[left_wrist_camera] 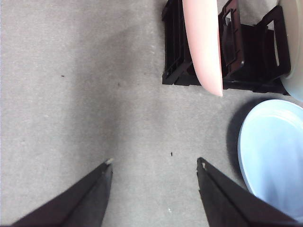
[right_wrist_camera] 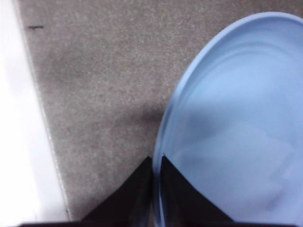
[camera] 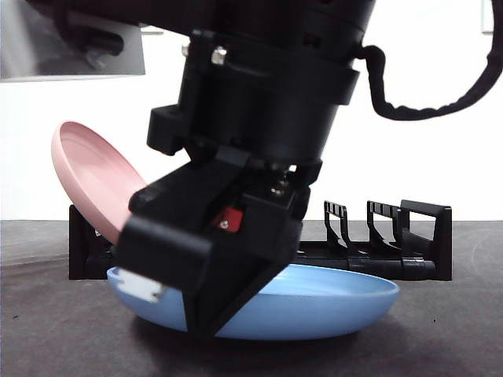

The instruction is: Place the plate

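Your right gripper pinches the near rim of the round light blue plastic plate lying on the grey table before the black slotted rack, so a thin grip could slip, while your left gripper waits open.

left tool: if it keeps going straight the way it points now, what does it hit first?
Probably bare table. The left tool is open and holds nothing, and only grey surface lies between and ahead of its jaws. The blue plate and the black rack with the pink plate sit off to one side. Depth is unclear.
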Robot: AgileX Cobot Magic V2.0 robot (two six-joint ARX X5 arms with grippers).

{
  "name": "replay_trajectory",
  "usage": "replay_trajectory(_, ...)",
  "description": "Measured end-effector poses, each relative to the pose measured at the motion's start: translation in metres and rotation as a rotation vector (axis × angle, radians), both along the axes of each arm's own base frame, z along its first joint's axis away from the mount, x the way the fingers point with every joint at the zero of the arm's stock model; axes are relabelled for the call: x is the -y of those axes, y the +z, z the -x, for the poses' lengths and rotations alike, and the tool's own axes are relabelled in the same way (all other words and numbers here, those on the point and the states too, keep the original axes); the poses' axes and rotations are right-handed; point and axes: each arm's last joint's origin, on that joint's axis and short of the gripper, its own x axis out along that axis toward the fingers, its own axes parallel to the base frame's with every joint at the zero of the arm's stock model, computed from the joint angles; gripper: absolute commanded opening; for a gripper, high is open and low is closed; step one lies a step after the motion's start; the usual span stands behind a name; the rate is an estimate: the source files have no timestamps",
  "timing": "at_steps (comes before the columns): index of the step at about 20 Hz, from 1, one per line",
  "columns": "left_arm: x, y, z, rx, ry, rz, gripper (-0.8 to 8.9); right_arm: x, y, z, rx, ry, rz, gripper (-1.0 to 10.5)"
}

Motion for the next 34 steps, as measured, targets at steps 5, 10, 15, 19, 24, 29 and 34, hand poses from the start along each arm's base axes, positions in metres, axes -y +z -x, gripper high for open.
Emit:
replay_trajectory(5,0.000,0.000,0.000,0.000,0.000,0.000,2.82,-0.004,-0.011,0.000,-0.062,0.018,0.012,1.8)
replay_trajectory(10,0.000,0.000,0.000,0.002,0.000,0.000,2.81,-0.017,0.036,-0.002,-0.138,0.036,-0.182,2.4)
replay_trajectory(15,0.002,0.007,-0.008,0.068,0.011,0.025,2.81,0.034,0.105,-0.039,-0.089,-0.234,-0.342,2.4)
replay_trajectory(19,0.010,0.018,-0.029,0.077,-0.011,0.039,2.82,0.094,0.126,-0.061,-0.097,-0.503,-0.345,2.4)
replay_trajectory(24,0.026,0.030,-0.084,0.013,-0.053,0.033,2.82,0.144,0.147,-0.067,-0.043,-0.683,-0.403,2.4)
replay_trajectory(29,0.039,0.039,-0.136,-0.006,-0.062,0.018,2.82,0.164,0.156,-0.063,-0.002,-0.748,-0.432,2.4)
replay_trajectory(34,0.043,0.019,-0.165,-0.073,-0.033,-0.047,2.81,0.169,0.155,-0.065,0.042,-0.805,-0.387,2.4)
